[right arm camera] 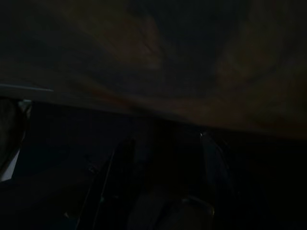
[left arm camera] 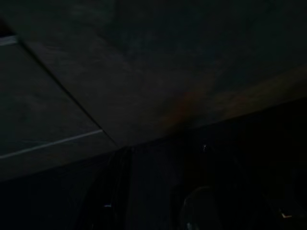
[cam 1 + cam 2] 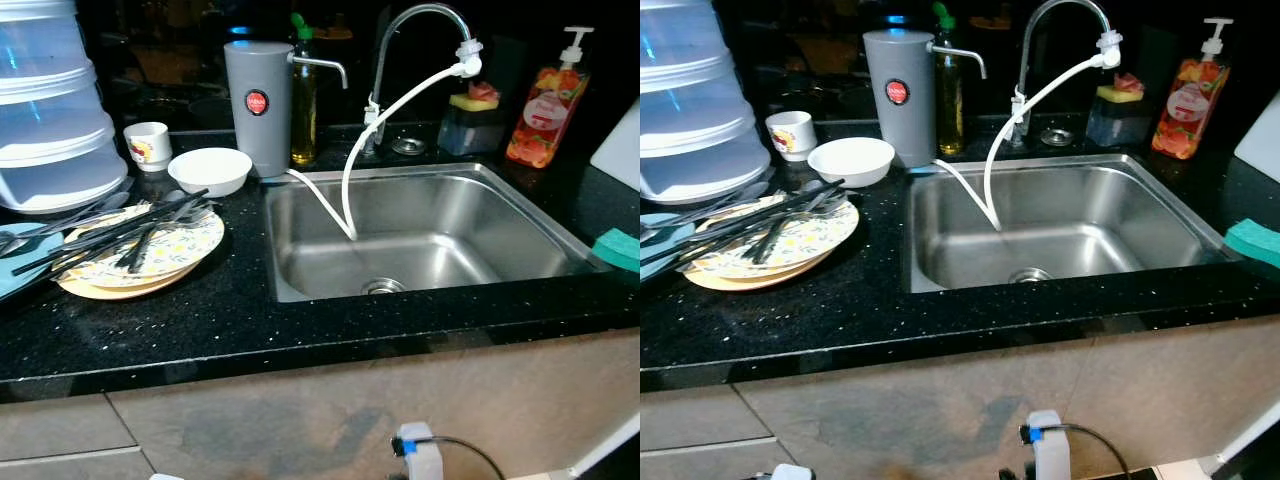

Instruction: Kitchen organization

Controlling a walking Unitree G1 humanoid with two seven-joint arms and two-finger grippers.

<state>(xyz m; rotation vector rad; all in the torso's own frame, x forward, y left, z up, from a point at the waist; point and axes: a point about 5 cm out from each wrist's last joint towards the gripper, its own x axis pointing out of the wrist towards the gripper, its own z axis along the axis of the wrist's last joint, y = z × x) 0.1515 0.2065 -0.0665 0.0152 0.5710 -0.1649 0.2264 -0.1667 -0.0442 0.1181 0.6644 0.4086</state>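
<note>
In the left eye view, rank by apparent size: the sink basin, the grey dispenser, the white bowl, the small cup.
Largest to smallest, as they look:
1. sink basin
2. grey dispenser
3. white bowl
4. small cup
The bowl sits slightly nearer the camera than the cup, but the gap looks clear.

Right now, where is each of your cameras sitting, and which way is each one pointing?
Left eye view: on the head, looking forward and down at the sink, faucet and stacked plates on the black counter.
Right eye view: beside it on the head; shares that scene, shifted slightly.
Left wrist view: on the moving left arm, very dark, facing the cabinet front; the left end effector is faintly outlined.
Right wrist view: on the moving right arm, equally dark; the right end effector is faintly outlined.
</note>
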